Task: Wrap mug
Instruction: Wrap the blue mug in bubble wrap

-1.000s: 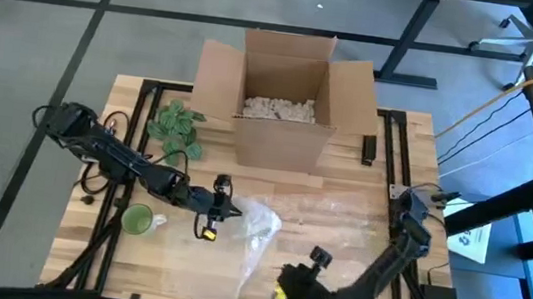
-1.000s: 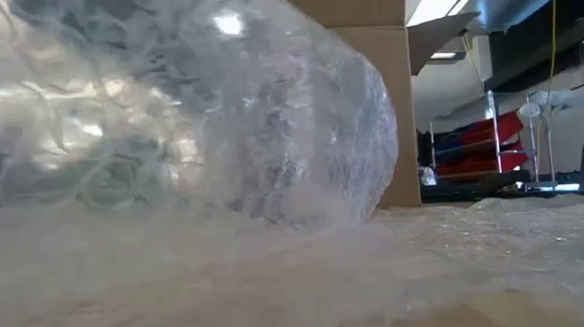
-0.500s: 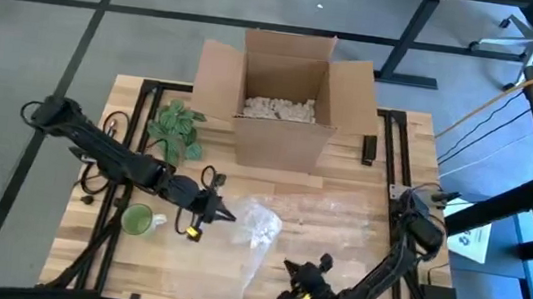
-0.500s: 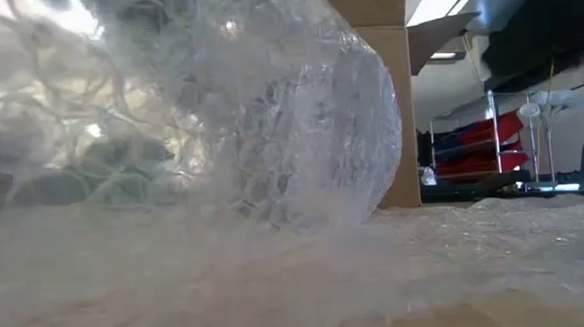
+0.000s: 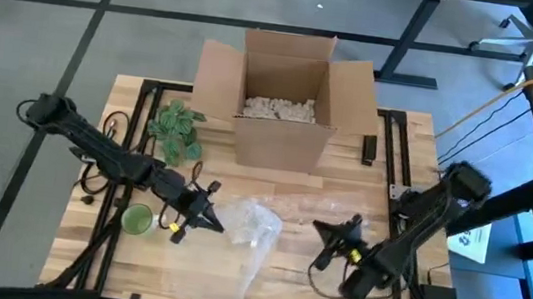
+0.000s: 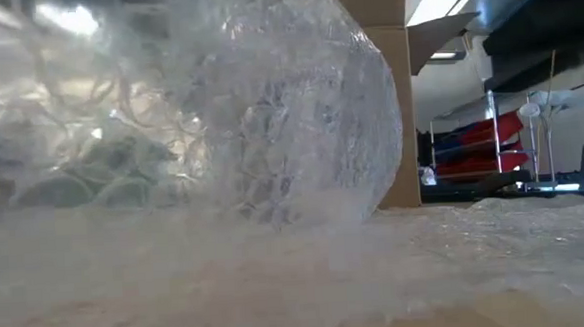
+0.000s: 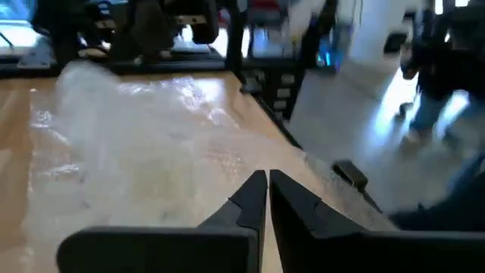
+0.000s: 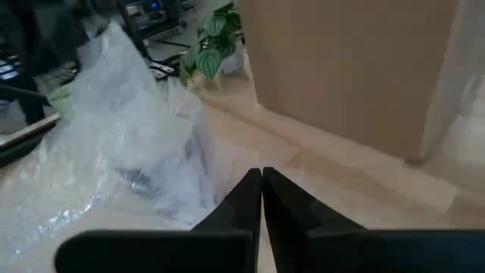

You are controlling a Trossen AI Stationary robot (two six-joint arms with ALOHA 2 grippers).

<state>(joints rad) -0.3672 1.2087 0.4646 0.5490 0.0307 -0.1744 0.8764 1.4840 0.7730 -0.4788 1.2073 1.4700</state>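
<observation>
A green mug (image 5: pixel 136 219) stands upright on the wooden table (image 5: pixel 392 199), left of a clear bubble wrap sheet (image 5: pixel 233 267). The sheet is bunched into a raised heap (image 5: pixel 253 224) that fills the low view (image 6: pixel 269 115). My left gripper (image 5: pixel 212 221) is shut, between the mug and the heap's left edge, and nothing shows between its fingers (image 7: pixel 267 188). My right gripper (image 5: pixel 322 230) is shut, above the sheet to the right of the heap, pointing toward the heap (image 8: pixel 129 144). My left gripper's shut fingertips (image 5: pixel 215 224) are at the left edge of the bubble wrap heap. Whether they touch it, I cannot tell.
An open cardboard box (image 5: pixel 287 102) with pale filler stands at the far middle. A green plant (image 5: pixel 178 127) lies left of it. A small dark object (image 5: pixel 369 149) lies right of the box. Bare wood shows at the far right.
My right gripper has swung from the near edge up toward the table's right and far side, and now points at the heap. My left gripper has drawn back toward the left and near edge and has turned. The heap's left part has shifted slightly.
</observation>
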